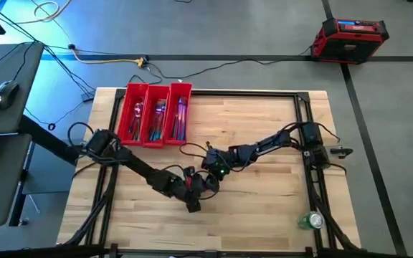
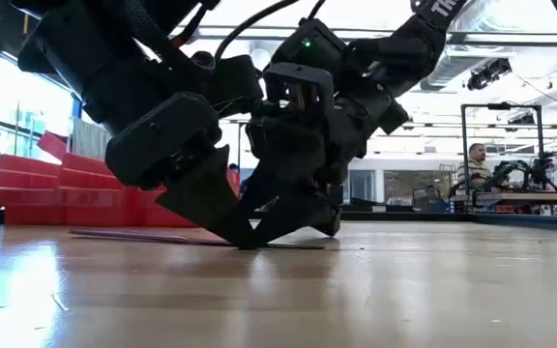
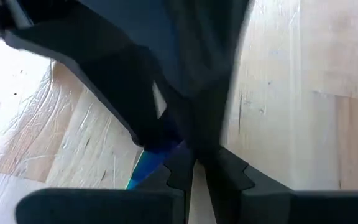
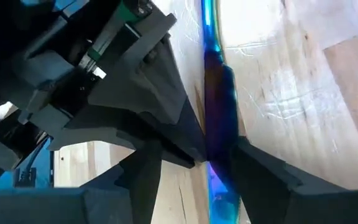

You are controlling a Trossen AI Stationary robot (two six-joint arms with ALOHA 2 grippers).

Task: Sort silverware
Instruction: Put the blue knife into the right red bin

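**High view: both grippers met over one piece near the table's middle**

High view showed the left gripper (image 1: 194,203) and right gripper (image 1: 214,174) brought together on the table (image 1: 264,208), nearer its front edge than its back one. They crowded one spot because a single flat piece lay there: a slim iridescent utensil (image 4: 219,112) resting on the wood, too low for one pincer to lift easily, so I judged the second arm was there to steady or tip it.

In the right wrist view the utensil ran between that arm's fingers, which stood apart on either side of it, narrow but not visibly clamped; I judged them open around it. The other arm's dark finger pressed in right beside the piece. In the left wrist view a blue sliver (image 3: 146,167) of the utensil showed at the fingertips, though whether that pincer gripped it or only touched it I could not tell, the view being mostly blocked by dark gripper parts. The low view showed both sets of tips down at the wood, with the thin piece (image 2: 143,235) lying flat beside them.

The red tray (image 1: 130,89) sat at the back left corner. Its three compartments each held several rainbow pieces (image 1: 160,115), lying lengthwise; which kind filled which slot was too small to tell.
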